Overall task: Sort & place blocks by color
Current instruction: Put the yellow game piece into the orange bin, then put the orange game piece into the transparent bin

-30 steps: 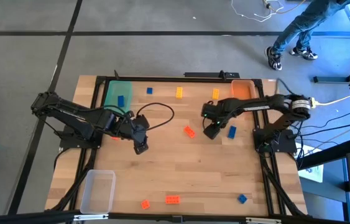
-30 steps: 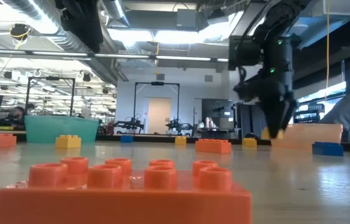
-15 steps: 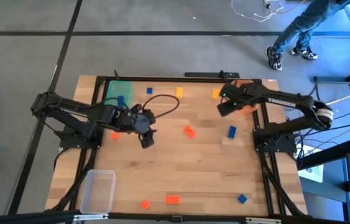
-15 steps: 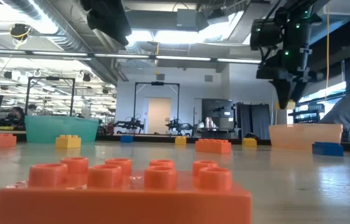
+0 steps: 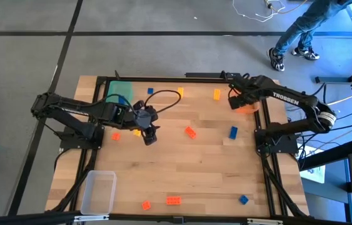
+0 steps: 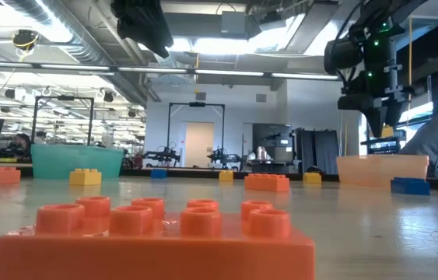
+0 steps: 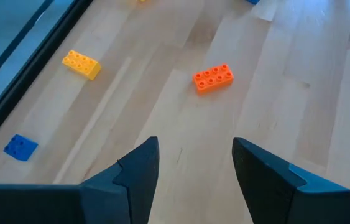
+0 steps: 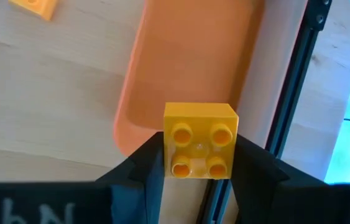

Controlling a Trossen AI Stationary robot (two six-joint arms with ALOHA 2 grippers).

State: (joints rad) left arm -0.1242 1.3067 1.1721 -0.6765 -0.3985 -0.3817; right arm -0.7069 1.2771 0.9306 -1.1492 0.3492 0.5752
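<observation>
Right tool clamps a square, four-studded yellow plastic brick above the smooth orange plastic tray; left tool gapes, empty.

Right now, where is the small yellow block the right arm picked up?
The yellow block sits clamped in the right tool, over the orange tray at the table's far right corner.

table: pale wood planks, matt
yellow block: glossy studded plastic
orange tray: smooth, translucent plastic
</observation>
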